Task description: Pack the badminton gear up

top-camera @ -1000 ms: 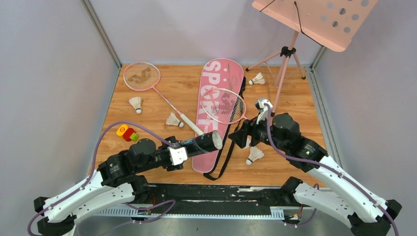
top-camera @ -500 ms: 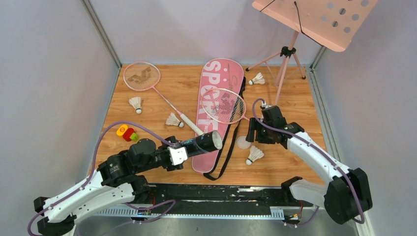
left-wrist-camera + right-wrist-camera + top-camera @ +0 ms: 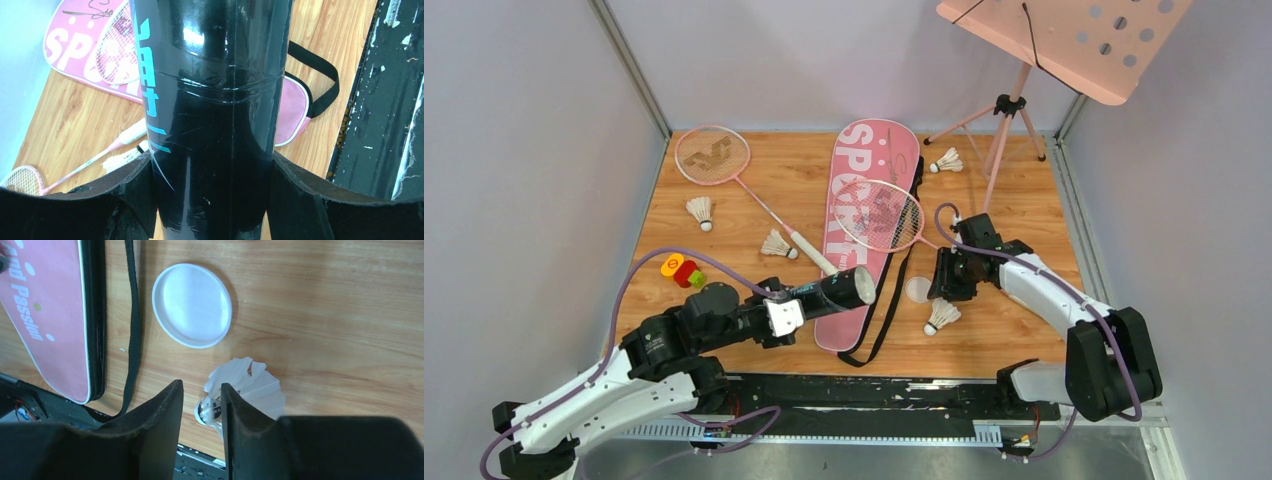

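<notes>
My left gripper [image 3: 790, 314] is shut on the long black tube [image 3: 839, 290], held raised with its open end over the pink "SPORT" bag [image 3: 874, 150]. The tube fills the left wrist view [image 3: 215, 125] between the jaws [image 3: 212, 167]. My right gripper [image 3: 941, 280] is open and empty, its jaws [image 3: 202, 386] a little apart just above a white shuttlecock [image 3: 250, 385] lying on the table [image 3: 942, 315]. One pink racket [image 3: 712, 155] lies at the far left and another [image 3: 879, 215] on the bag. Three more shuttlecocks [image 3: 700, 211] [image 3: 776, 244] [image 3: 947, 160] lie loose.
A round white lid [image 3: 192, 305] lies by the bag's black strap [image 3: 132, 315], next to my right gripper. The pink music stand [image 3: 1064, 40] stands at the far right on tripod legs [image 3: 999, 130]. A small orange, red and green toy [image 3: 682, 270] sits at the near left.
My right arm has stretched out and come down low, bringing its gripper beside the white lid and over the near shuttlecock. The left arm and the tube have not moved.
</notes>
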Controlling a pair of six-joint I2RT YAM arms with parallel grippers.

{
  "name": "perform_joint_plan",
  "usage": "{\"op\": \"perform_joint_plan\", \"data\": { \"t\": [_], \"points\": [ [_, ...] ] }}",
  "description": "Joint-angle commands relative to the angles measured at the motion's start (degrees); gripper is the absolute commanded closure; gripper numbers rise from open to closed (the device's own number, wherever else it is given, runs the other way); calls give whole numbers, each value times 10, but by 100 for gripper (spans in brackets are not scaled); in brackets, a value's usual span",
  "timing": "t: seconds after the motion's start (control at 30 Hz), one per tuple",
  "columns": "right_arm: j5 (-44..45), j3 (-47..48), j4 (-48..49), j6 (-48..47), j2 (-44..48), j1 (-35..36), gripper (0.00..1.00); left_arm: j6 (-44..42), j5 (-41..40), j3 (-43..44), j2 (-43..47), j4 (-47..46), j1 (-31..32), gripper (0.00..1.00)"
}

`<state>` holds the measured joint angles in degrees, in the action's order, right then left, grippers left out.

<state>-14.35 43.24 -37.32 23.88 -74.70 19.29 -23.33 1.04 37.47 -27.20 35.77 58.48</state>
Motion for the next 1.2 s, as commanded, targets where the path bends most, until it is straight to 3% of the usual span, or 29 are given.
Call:
{"op": "perform_joint_plan", "data": {
  "t": [0.0, 0.1, 0.13, 0.67, 0.83, 1.17],
  "points": [
    [-34, 23, 0, -4, 6, -3, 76, 1, 5, 7, 8, -34, 0, 50],
    [-40, 29, -1, -10, 28, -2, 99, 1, 4, 8, 8, -32, 0, 50],
    [-43, 31, -3, -11, 37, -3, 100, 2, 4, 7, 8, -32, 0, 50],
    [-109, 113, -47, 2, 182, -2, 100, 8, -6, 3, 2, -41, 0, 50],
    [-144, 134, 20, 29, 264, 3, 100, 17, -9, -1, -3, -49, 0, 50],
    [-193, 70, 226, 92, 358, 27, 100, 24, -30, -2, -8, -57, 0, 50]
  ]
}}
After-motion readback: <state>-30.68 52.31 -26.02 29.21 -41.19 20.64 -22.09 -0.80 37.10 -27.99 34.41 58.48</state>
